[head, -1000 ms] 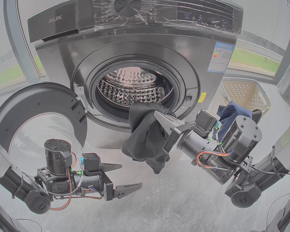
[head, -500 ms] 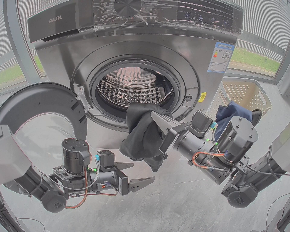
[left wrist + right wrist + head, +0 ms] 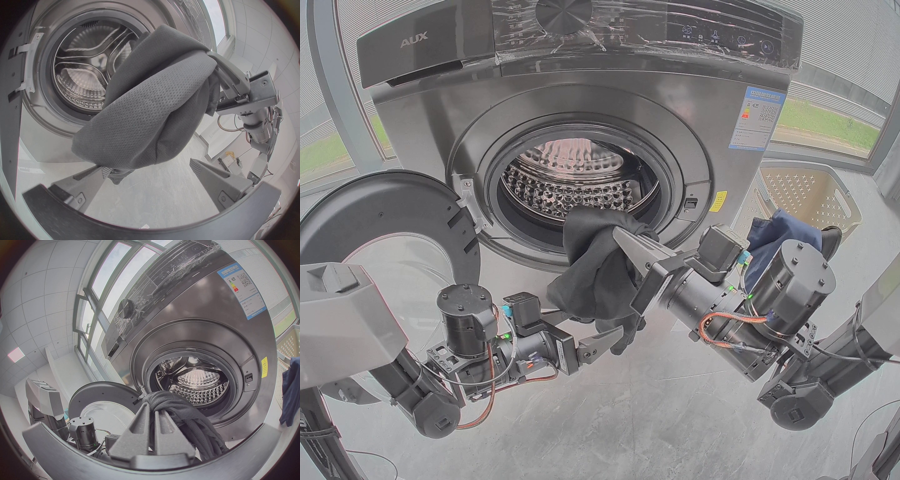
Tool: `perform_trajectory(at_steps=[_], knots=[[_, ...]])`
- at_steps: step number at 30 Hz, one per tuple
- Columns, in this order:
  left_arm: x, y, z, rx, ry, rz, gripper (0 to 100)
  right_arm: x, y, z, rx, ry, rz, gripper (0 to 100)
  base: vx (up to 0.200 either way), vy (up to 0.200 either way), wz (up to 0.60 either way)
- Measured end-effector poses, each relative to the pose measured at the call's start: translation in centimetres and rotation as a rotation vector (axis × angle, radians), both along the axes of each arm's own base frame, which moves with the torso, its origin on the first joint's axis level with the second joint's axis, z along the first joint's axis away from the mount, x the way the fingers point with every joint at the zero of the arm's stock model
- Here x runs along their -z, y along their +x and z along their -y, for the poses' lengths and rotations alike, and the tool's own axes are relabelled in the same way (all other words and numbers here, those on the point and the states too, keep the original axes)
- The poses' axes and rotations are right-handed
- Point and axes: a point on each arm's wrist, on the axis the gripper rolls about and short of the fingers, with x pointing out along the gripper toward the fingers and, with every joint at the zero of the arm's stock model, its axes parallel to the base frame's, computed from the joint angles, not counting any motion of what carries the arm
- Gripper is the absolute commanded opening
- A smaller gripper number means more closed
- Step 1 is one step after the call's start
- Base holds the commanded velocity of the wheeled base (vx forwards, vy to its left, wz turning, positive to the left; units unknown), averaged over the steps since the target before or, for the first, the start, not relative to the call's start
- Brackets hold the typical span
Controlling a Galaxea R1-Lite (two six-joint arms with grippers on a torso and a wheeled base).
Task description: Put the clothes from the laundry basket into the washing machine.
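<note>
Right tool (image 3: 622, 234) clenched on the dark garment (image 3: 594, 275), just before the lower rim of the washing machine (image 3: 700, 125) mouth. Left tool (image 3: 599, 324), released, spreads under its hanging end. Door (image 3: 381, 206) stands open left; laundry basket (image 3: 806, 187) with blue cloth (image 3: 781, 234) far right.

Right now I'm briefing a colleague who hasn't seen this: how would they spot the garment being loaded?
Find the grey front-loading washing machine with its round door swung open. At the drum mouth's lower rim, a dark grey garment hangs bunched from the right pincer. Unlike the blue garment at the beige laundry basket, it is held off the floor.
</note>
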Motion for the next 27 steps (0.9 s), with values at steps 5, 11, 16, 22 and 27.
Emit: perform_trajectory(at_steps=[5,11,16,22,27], knots=[[-0.4,-0.2,-0.4,-0.013,-0.011,0.012,100,0.0,0.0,0.0,0.000,0.000,-0.001,0,0.000,0.000,0.00],[-2.2,-0.8,-0.8,-0.053,-0.062,0.048,100,0.0,0.0,0.0,0.000,0.002,0.002,0,0.000,0.000,0.00],[-3.4,-1.1,-0.9,-0.078,-0.122,0.096,100,0.0,0.0,0.0,0.001,0.002,0.001,0,0.000,0.000,0.00],[-3.5,-1.4,-1.0,-0.086,-0.140,0.093,100,0.1,0.0,0.0,0.002,-0.001,0.000,0,0.000,0.000,0.00],[-3.3,-1.2,-0.9,-0.104,-0.141,0.095,100,0.2,0.1,-0.1,0.002,-0.004,-0.002,0,0.000,0.000,0.00]])
